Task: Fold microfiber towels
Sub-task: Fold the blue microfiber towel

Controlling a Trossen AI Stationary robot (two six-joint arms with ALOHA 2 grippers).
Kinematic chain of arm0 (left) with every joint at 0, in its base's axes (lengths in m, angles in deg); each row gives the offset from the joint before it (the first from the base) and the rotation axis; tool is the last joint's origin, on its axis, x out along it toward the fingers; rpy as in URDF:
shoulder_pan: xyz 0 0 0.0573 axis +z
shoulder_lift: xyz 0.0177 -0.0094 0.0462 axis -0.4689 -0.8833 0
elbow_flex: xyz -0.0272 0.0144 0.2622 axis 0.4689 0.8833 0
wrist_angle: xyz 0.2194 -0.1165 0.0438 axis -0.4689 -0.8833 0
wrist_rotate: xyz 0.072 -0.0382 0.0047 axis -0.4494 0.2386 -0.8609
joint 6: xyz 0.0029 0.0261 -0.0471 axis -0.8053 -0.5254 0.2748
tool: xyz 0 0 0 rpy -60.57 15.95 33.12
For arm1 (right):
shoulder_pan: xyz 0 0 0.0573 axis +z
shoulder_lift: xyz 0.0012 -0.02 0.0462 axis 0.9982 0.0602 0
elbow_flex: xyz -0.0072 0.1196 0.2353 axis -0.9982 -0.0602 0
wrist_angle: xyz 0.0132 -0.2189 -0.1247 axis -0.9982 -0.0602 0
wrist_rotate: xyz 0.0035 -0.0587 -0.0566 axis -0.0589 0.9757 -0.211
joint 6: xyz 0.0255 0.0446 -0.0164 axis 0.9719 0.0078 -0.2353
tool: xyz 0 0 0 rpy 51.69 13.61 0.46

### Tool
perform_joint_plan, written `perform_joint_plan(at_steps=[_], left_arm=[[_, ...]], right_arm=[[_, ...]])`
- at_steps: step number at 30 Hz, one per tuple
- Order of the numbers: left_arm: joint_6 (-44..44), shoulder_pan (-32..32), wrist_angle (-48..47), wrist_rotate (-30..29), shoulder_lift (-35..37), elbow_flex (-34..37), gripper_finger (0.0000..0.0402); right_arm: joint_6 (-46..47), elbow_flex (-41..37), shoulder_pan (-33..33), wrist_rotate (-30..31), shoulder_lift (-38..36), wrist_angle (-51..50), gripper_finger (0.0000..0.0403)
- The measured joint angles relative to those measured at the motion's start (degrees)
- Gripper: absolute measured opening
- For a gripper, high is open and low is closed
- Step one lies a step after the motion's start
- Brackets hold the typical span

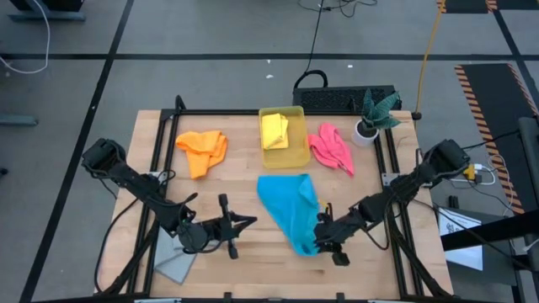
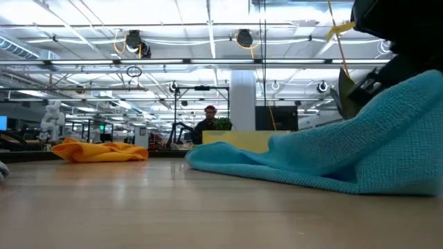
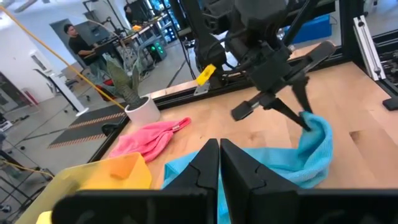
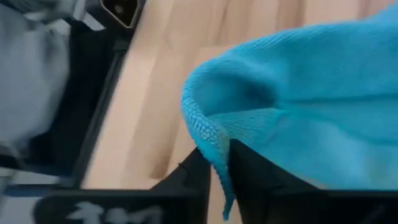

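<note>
Right claw (image 1: 322,236) pinches the blue towel (image 1: 289,206) between near-closed fingers; yellow towel (image 1: 274,130) lies in bin (image 1: 296,156).

So the bright blue towel (image 1: 289,210) is spread in a rumpled long shape mid-table, and its near corner is lifted up off the wood with the edge pinched in the right claw (image 1: 324,238). The orange one (image 1: 202,151) sits crumpled at the far left. The pink one (image 1: 332,148) is bunched up far right. Yellow (image 1: 274,131) is folded, far centre. Light grey (image 1: 176,264) lies at the near left edge, partly hidden.
</note>
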Motion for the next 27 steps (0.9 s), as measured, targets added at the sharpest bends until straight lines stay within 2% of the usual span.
perform_joint_plan(at_steps=[6,8,9,11,13,15,20,27], left_arm=[[1.18,-0.02,-0.28,0.17,-0.02,0.0,0.0019],[1.22,-0.02,-0.3,0.18,-0.02,0.0,0.0019],[1.24,-0.02,-0.33,0.2,-0.02,0.0,0.0019],[1.32,0.0,-0.35,0.2,-0.02,0.0,0.0019],[1.33,0.11,-0.34,0.2,-0.02,0.0,0.0019],[1.33,0.38,-0.34,0.2,-0.02,0.0,0.0019],[1.73,1.61,-0.42,0.3,-0.02,0.0,0.0019],[4.41,3.56,-0.92,7.74,-0.02,0.0,0.0019]], right_arm=[[9.59,0.04,-0.02,-10.57,-4.82,-4.91,0.0131],[12.31,0.04,-0.44,-10.83,-7.52,-9.83,0.0148],[12.93,0.04,-0.79,-9.44,-9.03,-11.96,0.0153],[12.28,0.04,-1.56,-2.2,-11.88,-14.32,0.0158],[8.27,0.04,-2.27,6.12,-13.25,-13.67,0.0157],[1.43,0.04,-2.9,11.03,-13.0,-10.75,0.0151],[-9.95,2.38,-5.14,19.4,-7.01,-12.08,0.0141],[-20.7,9.6,-8.07,27.9,4.44,-22.29,0.0148]])
